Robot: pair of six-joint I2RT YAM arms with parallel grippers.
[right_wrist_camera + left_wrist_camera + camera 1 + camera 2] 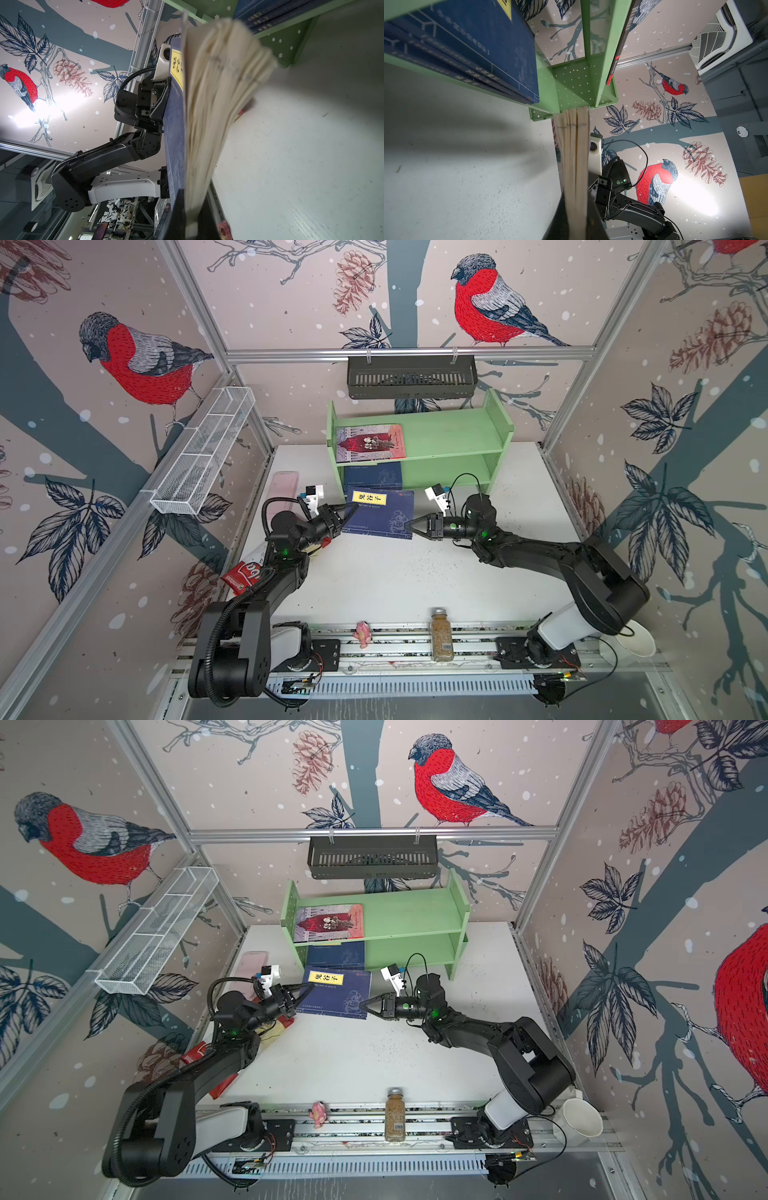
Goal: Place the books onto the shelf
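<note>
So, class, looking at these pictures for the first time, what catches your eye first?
A dark navy paperback with a yellow title label, mid-table, clamped at its sides in the jaws of the left gripper and right gripper. Behind it, a pink-red illustrated book lies on the top tier of the light green wooden shelf.

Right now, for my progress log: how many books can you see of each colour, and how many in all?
Navy: 4, the held navy book in front of the shelf plus a stack of three on its lower tier.
Pink-red: 1, the pink-red book on the top tier.
Total: 5.
</note>
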